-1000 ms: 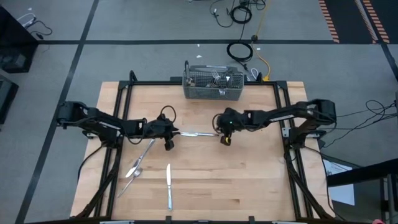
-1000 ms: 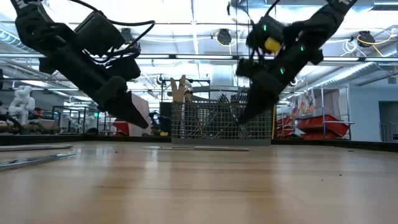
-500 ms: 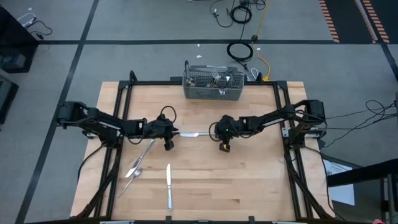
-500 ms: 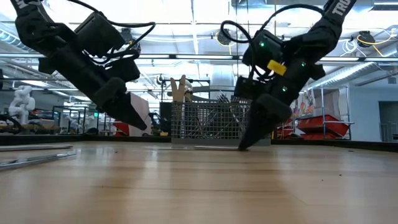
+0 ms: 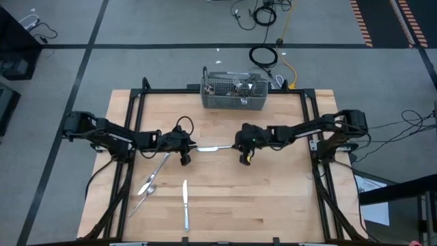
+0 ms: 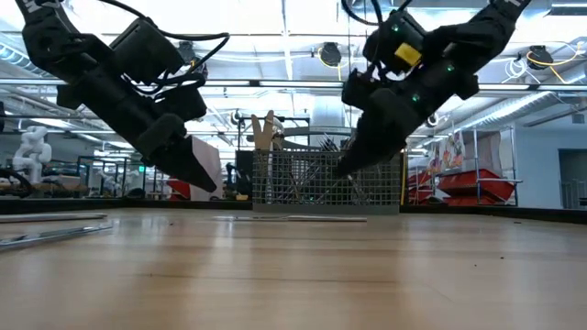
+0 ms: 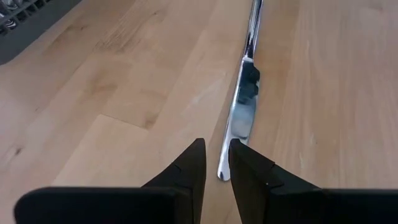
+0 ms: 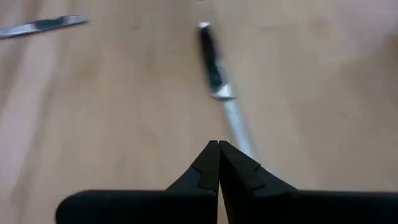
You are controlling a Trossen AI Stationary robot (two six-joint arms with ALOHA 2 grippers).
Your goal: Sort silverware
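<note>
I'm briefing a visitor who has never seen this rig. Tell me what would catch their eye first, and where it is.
Two dark arms meet nose to nose over the table's middle, the left gripper and right gripper at either end of a knife lying flat between them. The right one is shut and empty, lifted off the wood; the left one's fingers stand slightly apart. At the far edge stands a wire basket holding silverware, with more pieces loose at front left.

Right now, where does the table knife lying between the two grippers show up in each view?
High view: table knife lies mid-table, between both grippers.
Low view: a thin flat streak on the wood before the wire basket.
Left wrist view: runs away from the fingers.
Right wrist view: beyond the shut fingertips.
Shared landmark: the basket.
</note>
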